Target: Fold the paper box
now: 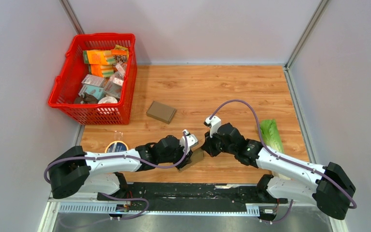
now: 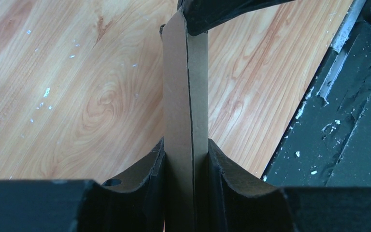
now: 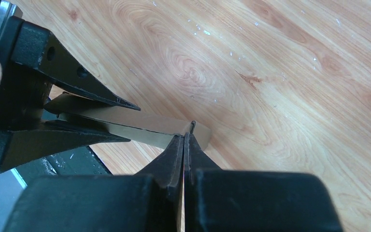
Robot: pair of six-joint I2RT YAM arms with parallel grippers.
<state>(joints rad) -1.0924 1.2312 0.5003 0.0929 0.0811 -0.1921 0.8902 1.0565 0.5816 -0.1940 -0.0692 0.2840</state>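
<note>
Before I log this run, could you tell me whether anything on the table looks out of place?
One thing: a green leafy vegetable lies at the right edge of the table, unrelated to box folding. The folded-up paper box is pinched by the left fingers and right fingers, as expected.

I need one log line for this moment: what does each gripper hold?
left gripper: shut on paper box | right gripper: shut on paper box edge | paper box: folded up into a box shape, held between both arms
</note>
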